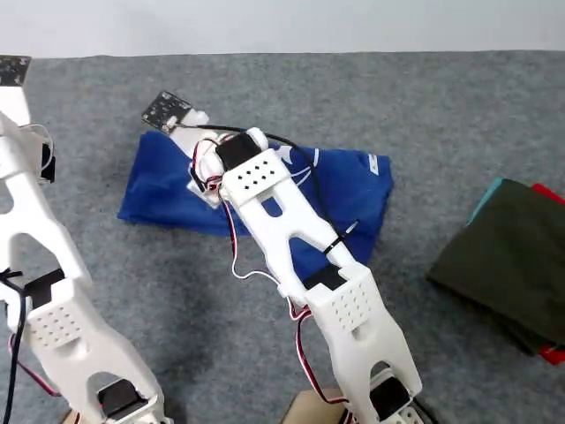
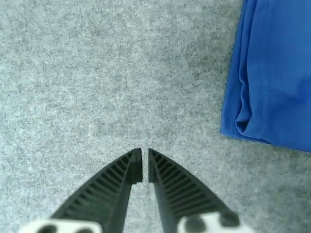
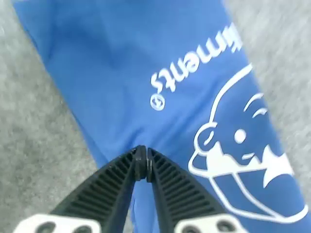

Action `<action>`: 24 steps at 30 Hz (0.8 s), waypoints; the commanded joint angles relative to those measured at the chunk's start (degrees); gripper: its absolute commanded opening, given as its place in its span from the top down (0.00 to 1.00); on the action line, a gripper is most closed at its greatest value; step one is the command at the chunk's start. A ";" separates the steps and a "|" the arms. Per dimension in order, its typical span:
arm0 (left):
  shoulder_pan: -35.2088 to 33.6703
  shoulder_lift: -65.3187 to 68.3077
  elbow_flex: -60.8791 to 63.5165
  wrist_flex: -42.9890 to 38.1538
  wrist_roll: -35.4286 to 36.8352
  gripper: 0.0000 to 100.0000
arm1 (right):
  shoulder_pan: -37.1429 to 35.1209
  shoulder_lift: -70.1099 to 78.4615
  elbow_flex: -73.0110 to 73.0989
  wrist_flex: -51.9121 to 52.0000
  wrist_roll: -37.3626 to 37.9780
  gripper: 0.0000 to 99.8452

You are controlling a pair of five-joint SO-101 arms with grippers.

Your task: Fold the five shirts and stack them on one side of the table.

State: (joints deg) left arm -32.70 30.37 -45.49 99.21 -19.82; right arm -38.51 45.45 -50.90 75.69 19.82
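Note:
A blue shirt with a white print lies partly folded in the middle of the grey table. The right arm stretches over it. In the right wrist view my right gripper is shut, its tips down at the blue shirt beside the white print; I cannot tell whether cloth is pinched. My left gripper is shut with nothing in it, over bare grey carpet, a little way from the blue shirt's folded edge. The left arm stands at the table's left side.
A stack of folded shirts, dark green on top with teal and red edges showing, sits at the right side of the table. Grey carpet covers the tabletop around the blue shirt.

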 commanded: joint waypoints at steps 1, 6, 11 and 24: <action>0.62 -3.96 -0.40 1.14 -0.26 0.97 | 0.13 2.68 -3.34 -3.30 0.09 0.99; 0.79 -3.96 -0.40 1.14 -0.26 0.97 | -3.21 11.03 -3.52 -3.47 0.09 0.99; 0.70 -3.96 -0.04 1.14 -0.35 0.97 | -6.46 12.09 -4.22 1.19 0.09 0.99; 1.93 -4.04 -0.48 1.14 -0.18 0.97 | -3.21 10.24 -32.26 17.01 -0.09 0.99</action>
State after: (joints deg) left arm -31.65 30.37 -45.32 99.21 -19.82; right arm -43.43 58.20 -75.16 88.44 19.82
